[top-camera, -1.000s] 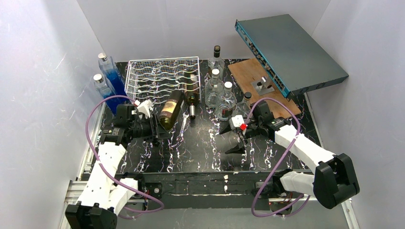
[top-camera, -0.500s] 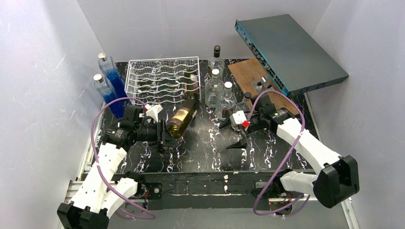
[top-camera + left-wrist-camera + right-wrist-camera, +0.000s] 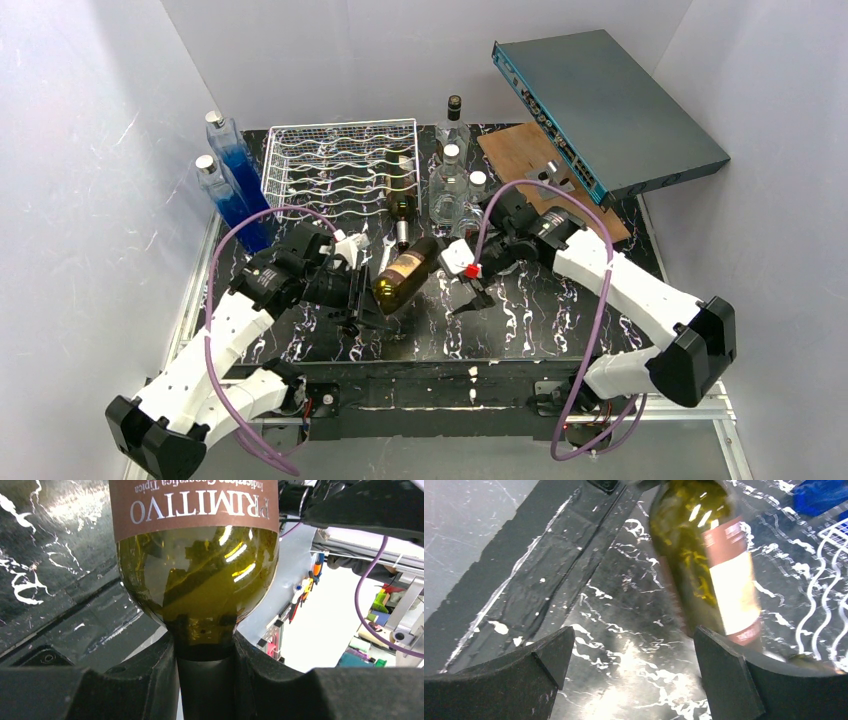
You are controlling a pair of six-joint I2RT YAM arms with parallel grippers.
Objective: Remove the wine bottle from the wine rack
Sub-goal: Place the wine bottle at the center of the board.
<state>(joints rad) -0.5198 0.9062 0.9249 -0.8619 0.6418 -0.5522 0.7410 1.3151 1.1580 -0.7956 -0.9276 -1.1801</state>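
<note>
In the left gripper's (image 3: 362, 305) clamp: one wine bottle (image 3: 405, 278); beside it the right gripper (image 3: 468, 298), jaws apart; beyond, one racked bottle (image 3: 402, 195).

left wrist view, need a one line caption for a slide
Jaws of the left gripper shut on the neck of the green wine bottle, Primitivo label in view, over the black marbled table.

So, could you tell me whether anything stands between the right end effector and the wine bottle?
Nothing visible does. Only tabletop shows between the open right end effector and the wine bottle, which the left end effector holds by its neck.
</note>
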